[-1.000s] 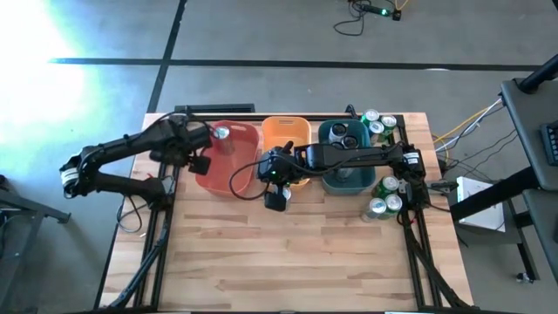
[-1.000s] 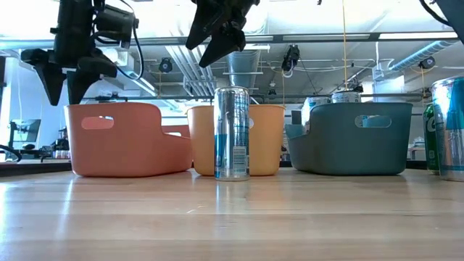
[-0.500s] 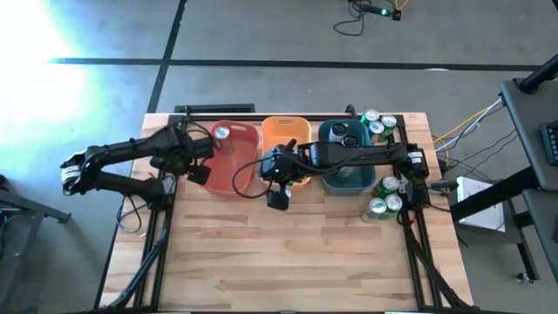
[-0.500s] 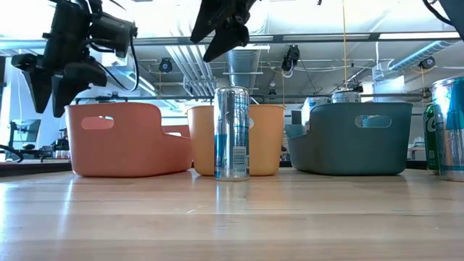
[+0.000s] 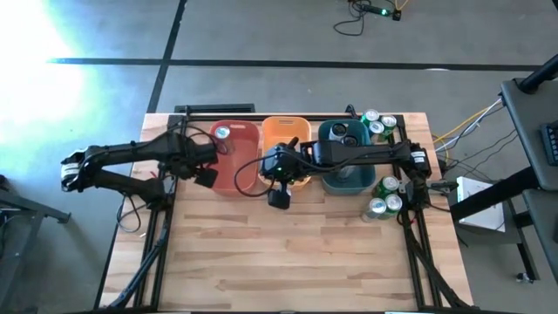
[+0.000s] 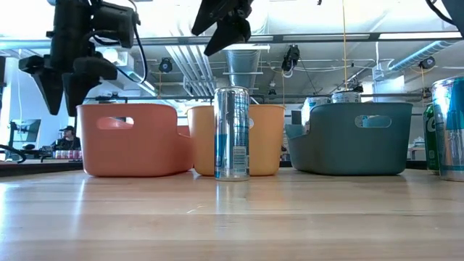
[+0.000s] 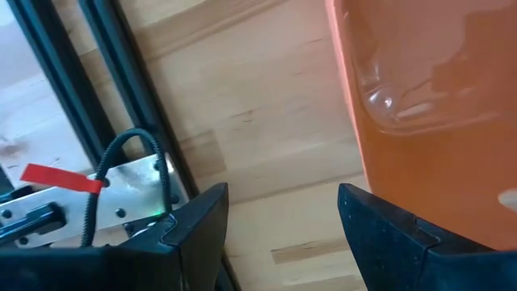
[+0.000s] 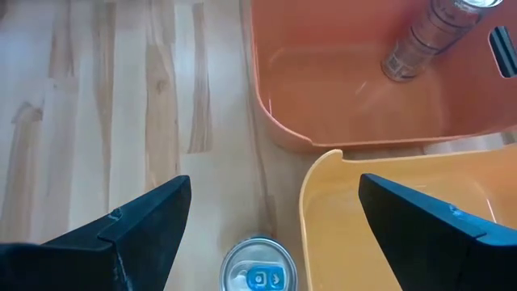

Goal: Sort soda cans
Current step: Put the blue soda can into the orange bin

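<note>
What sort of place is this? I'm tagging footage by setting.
Probably a robotics lab or workshop: bare ceiling ducts overhead, a concrete floor with loose cables, and a wooden table on a metal frame.

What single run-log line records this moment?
left gripper: open, beside red bin | right gripper: open, above blue-and-silver can | can: upright, unheld

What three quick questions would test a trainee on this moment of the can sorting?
1. Fill in: the red bin holds ___ can.
2. True or false: the right tool is shut on the blue-and-silver can.
3. Which bin holds the two dark cans? A red bin, B orange bin, C teal bin.

Key: 1 one; 2 false, it is open above the can; 3 C.
</note>
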